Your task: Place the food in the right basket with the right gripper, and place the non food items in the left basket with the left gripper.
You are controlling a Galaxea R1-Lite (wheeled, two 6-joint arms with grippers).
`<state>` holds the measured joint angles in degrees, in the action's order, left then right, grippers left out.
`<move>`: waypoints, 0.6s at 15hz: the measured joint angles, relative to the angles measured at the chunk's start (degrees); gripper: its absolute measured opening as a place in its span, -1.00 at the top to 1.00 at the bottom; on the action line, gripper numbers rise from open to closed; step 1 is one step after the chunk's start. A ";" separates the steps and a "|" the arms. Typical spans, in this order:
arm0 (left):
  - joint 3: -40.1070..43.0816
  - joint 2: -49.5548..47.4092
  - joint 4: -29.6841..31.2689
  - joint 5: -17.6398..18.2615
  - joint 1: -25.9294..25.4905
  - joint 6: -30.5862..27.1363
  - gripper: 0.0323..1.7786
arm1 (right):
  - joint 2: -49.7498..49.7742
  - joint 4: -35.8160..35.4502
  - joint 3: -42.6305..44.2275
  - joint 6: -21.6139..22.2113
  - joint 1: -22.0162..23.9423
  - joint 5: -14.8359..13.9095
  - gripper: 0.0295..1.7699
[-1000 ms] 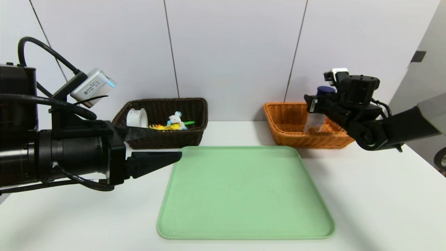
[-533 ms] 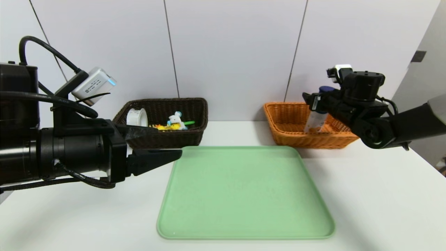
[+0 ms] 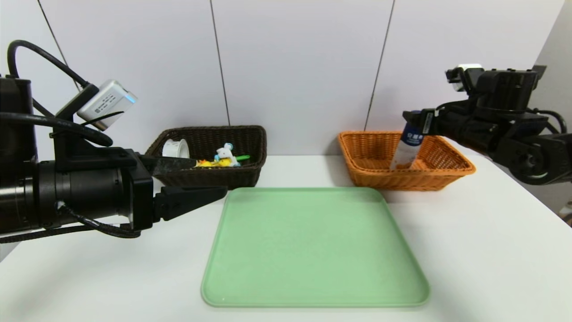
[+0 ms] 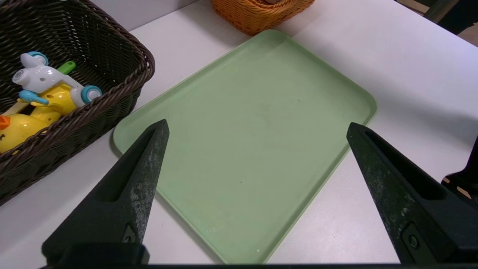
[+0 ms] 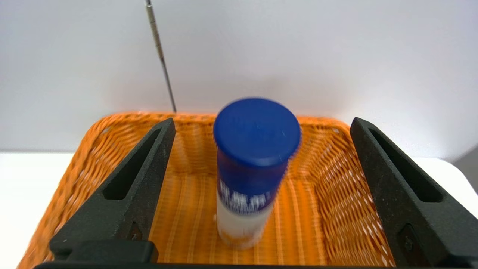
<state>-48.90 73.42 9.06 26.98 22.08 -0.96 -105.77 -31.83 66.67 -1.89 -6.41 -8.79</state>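
Observation:
A white tube with a blue cap stands nearly upright on the floor of the orange right basket. My right gripper hovers above the basket, open. Its fingers flank the cap without touching it. The dark brown left basket holds a white and blue toy, a yellow duck and a white roll. My left gripper is open and empty over the left edge of the green tray.
The green tray lies bare in the middle of the white table, in front of both baskets. A grey panelled wall rises right behind the baskets. The table's right edge runs close behind my right arm.
My right gripper has opened and let go of the tube, then drawn back up and to the right. The tube stays standing in the orange basket. My left arm has shifted slightly left.

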 joint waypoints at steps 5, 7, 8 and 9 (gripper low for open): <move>0.44 -3.66 -0.35 -0.22 -3.23 0.09 -0.90 | 14.62 16.20 -3.39 2.13 0.52 1.46 -0.88; 1.13 -6.17 -0.88 -2.23 -4.80 0.06 -0.90 | 21.43 22.91 -5.45 3.15 0.61 1.51 -0.89; 1.66 -7.52 -1.18 -3.67 -5.49 0.04 -0.90 | 25.11 26.05 -6.89 3.38 0.61 1.49 -0.89; 2.24 -8.90 -1.78 -5.45 -5.99 0.02 -0.90 | 29.42 29.27 -8.87 3.45 0.60 1.35 -0.90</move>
<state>-46.65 64.52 7.28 21.53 16.09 -0.94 -76.35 -2.56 57.80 1.56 -5.81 -7.44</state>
